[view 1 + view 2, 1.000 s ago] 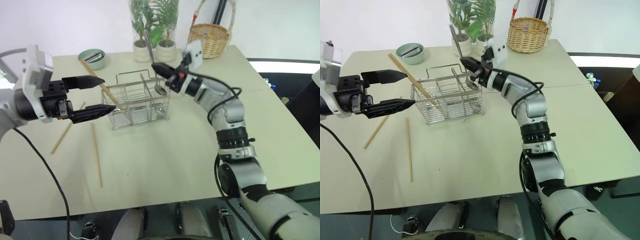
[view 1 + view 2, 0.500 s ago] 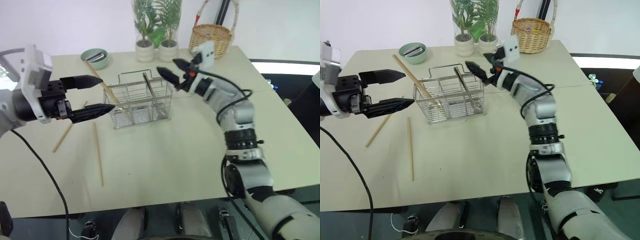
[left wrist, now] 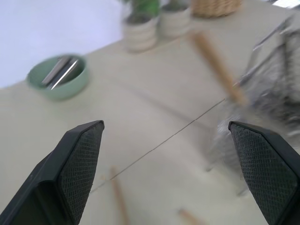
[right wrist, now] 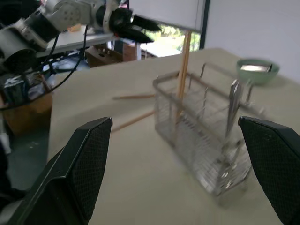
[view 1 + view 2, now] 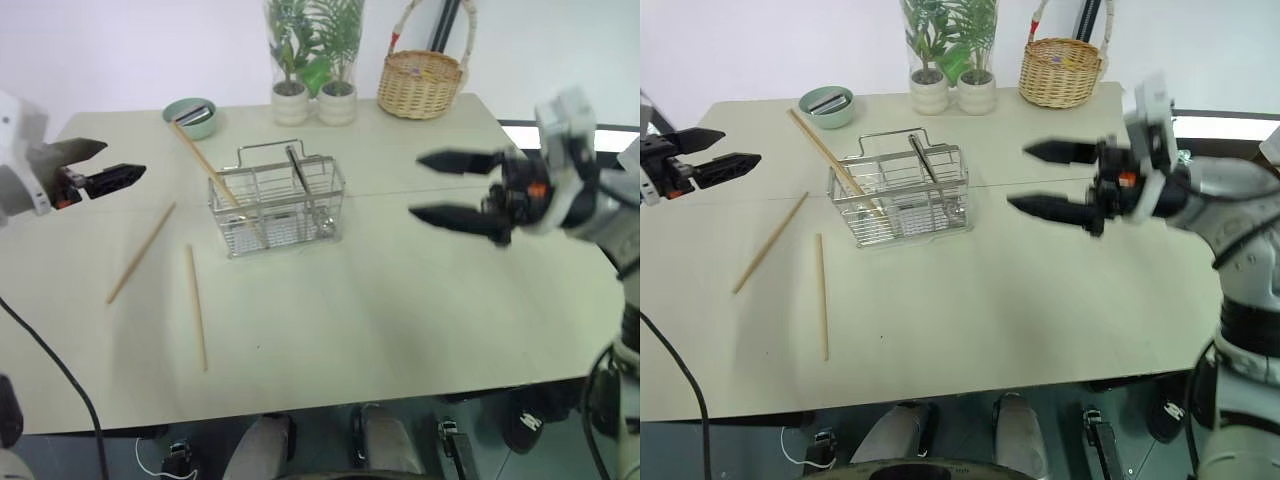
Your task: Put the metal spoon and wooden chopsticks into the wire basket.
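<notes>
Metal spoon (image 5: 923, 172) stands in wire basket (image 5: 902, 196); fingers (image 5: 1045, 208) well apart.

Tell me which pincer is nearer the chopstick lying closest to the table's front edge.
Left. The left pincer hovers open above the table's left side, just beyond that chopstick. The right pincer, also open, hangs far across the table, past the wire basket.

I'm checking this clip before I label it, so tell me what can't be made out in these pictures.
- The metal spoon bowl: in the head views it sits behind the wire basket mesh, too small to tell how it rests.
- The contents of the green bowl: two thin metal pieces, too small to identify.
- The two chopsticks on the table: in the left wrist view their ends are blurred and cut off at the edge.
- The wicker basket: its inside is hidden by its rim.
</notes>
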